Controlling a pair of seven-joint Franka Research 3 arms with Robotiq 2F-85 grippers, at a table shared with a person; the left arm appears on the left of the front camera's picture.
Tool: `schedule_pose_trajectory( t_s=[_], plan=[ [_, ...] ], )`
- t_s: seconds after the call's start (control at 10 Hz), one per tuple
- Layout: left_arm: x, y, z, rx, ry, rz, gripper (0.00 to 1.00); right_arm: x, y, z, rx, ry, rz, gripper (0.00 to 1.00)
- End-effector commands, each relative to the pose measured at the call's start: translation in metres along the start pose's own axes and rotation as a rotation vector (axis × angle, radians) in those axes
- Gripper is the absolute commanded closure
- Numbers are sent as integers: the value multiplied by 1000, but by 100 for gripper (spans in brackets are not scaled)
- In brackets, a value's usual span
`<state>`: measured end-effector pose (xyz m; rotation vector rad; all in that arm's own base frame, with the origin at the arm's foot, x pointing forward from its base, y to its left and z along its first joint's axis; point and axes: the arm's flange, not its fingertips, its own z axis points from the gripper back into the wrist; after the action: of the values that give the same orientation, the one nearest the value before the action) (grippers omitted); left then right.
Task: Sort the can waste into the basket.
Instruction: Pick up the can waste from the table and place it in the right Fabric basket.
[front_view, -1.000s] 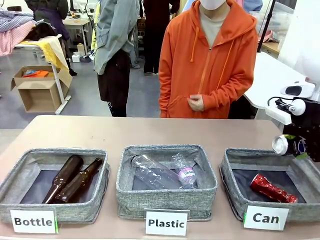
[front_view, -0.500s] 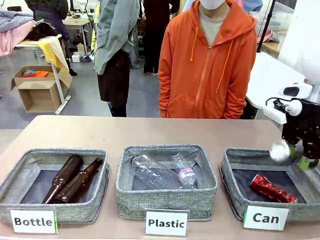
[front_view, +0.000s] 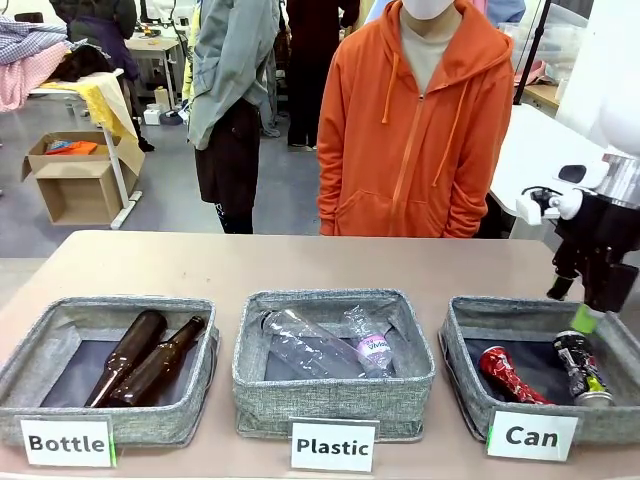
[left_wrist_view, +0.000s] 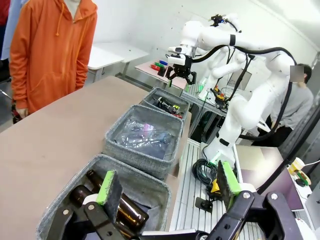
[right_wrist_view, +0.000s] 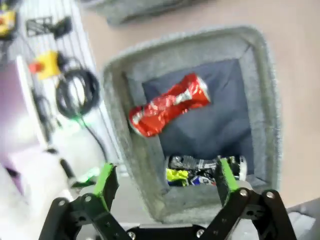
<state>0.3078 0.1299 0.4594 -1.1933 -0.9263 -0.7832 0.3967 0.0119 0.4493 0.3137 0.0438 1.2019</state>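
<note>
The grey basket (front_view: 455, 335) with the "Can" sign (front_view: 532, 436) stands at the table's right end. Inside it lie a crushed red can (front_view: 508, 375) and a crushed black-blue can (front_view: 580, 365), side by side. My right gripper (front_view: 575, 302) hangs open just above the basket's far right part, holding nothing. From the right wrist, the red can (right_wrist_view: 167, 105) and the dark can (right_wrist_view: 205, 170) lie on the basket's dark bottom, inside its wall (right_wrist_view: 120, 100), below my open gripper (right_wrist_view: 165, 182). My left gripper (left_wrist_view: 167, 185) is open off to the side of the "Bottle" bin.
A "Plastic" bin (front_view: 335, 400) with clear bottles sits mid-table, and a "Bottle" bin (front_view: 30, 350) with two brown bottles (front_view: 145, 360) is at the left. A person in an orange hoodie (front_view: 415, 130) stands at the far edge.
My right gripper opened and let the black-blue can fall into the basket, then moved slightly sideways. The red can shifted left as the other landed.
</note>
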Motion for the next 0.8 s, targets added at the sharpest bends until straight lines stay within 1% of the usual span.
schedule_pose_trajectory(
  t_s=[0.0, 0.1, 0.2, 0.3, 0.4, 0.5, 0.6, 0.7],
  plan=[
    [4, -1, 0, -5, -13, 11, 0, 10, 2, 12, 32, -276, -382, 0],
    [4, -1, 0, -5, -13, 11, 0, 4, -1, 25, 154, -602, -777, 0],
    [4, -1, 0, -5, -13, 11, 0, -1, -3, 37, 256, -916, -975, 0],
    [4, -1, 0, -5, -13, 11, 0, -11, -2, 44, 349, -1218, -1143, 0],
    [4, -1, 0, -5, -13, 11, 0, -26, 3, 45, 451, -1425, -1199, 0],
    [4, -1, 0, -5, -13, 11, 0, -45, 7, 43, 600, -1601, -1110, 0],
    [4, -1, 0, -5, -13, 11, 0, -53, 5, 42, 708, -1671, -1073, 0],
    [4, -1, 0, -5, -13, 11, 0, -55, 3, 44, 851, -1624, -965, 0]
  ],
)
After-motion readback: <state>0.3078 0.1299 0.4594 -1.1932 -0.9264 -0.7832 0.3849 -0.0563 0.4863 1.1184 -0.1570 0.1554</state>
